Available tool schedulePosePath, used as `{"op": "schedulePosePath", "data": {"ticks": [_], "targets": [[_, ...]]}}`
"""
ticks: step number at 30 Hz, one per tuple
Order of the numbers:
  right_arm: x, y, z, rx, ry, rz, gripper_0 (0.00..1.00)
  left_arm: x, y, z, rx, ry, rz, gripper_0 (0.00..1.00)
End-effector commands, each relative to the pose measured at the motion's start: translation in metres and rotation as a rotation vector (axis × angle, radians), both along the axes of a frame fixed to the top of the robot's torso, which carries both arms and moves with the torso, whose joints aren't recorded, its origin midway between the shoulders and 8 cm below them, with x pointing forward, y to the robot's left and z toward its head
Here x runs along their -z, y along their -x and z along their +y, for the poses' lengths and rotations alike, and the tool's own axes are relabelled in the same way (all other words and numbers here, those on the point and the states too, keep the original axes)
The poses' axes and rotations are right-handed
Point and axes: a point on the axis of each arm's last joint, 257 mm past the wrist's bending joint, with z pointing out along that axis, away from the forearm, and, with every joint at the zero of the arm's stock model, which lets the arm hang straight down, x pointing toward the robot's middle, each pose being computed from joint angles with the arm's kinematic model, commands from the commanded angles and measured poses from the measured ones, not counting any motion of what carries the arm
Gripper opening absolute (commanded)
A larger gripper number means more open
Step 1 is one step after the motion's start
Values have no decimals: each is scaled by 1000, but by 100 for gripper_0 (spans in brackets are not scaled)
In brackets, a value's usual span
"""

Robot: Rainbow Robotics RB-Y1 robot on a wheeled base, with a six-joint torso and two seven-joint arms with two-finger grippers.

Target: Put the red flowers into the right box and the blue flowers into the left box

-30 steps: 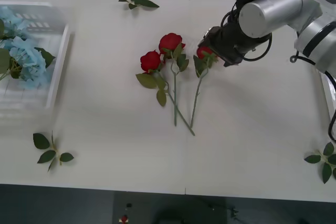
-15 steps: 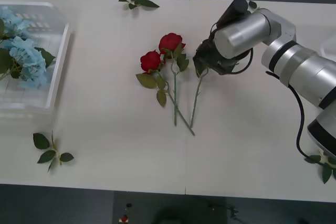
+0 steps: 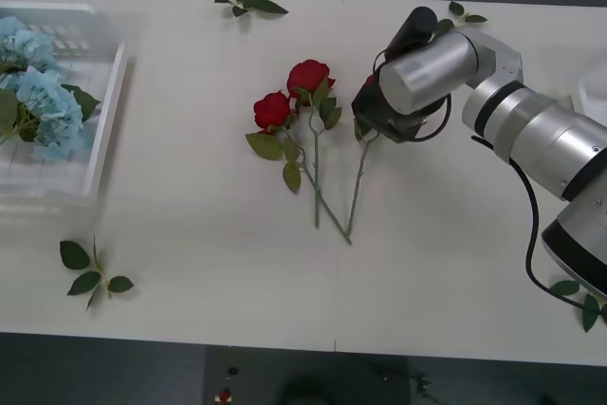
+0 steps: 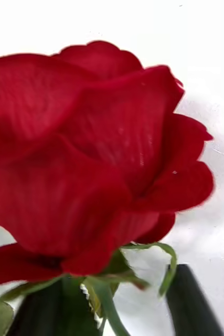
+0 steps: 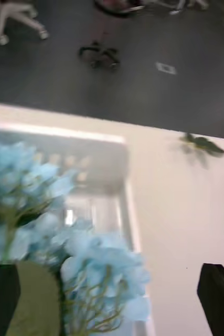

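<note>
Two red flowers (image 3: 273,111) (image 3: 308,76) lie mid-table with crossed stems. A third red flower (image 4: 91,152) lies just right of them, its stem (image 3: 358,182) trailing toward me. My right gripper (image 3: 368,113) hangs over this bloom. In the right wrist view its black fingers (image 4: 193,304) stand apart on either side of the stem base, open, not touching it. The blue flowers (image 3: 38,101) lie in the left box (image 3: 109,111) at the far left. My left gripper (image 5: 112,310) hovers open above them. A pale sliver of the right box (image 3: 596,92) shows at the right edge.
Loose green leaf sprigs lie at the back (image 3: 248,4), behind the right arm (image 3: 462,12), at the front left (image 3: 95,277) and at the front right (image 3: 583,299). Bare white tabletop (image 3: 190,196) stretches between the left box and the roses.
My right arm came down over the third rose, which now sits hidden under the gripper in the front view. The other two roses have not moved.
</note>
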Motion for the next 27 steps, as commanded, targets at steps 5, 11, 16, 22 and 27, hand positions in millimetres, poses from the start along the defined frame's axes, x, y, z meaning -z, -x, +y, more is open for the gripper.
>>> {"op": "schedulePosePath", "data": {"ticks": [5,11,16,22,27], "targets": [[-21,-12,12,-7,-15,-47,0,-61,-3,-140,310,-139,-128,100],[-29,-18,3,-26,14,-77,0,-34,-16,-245,490,-212,-101,100],[-61,-31,-28,-95,52,-131,0,-1,-35,-299,521,-377,-76,100],[-111,-39,-98,-174,152,-179,0,62,-44,-314,496,-531,16,100],[-155,-32,-190,-233,331,-198,0,112,-35,-342,548,-558,97,100]]}}
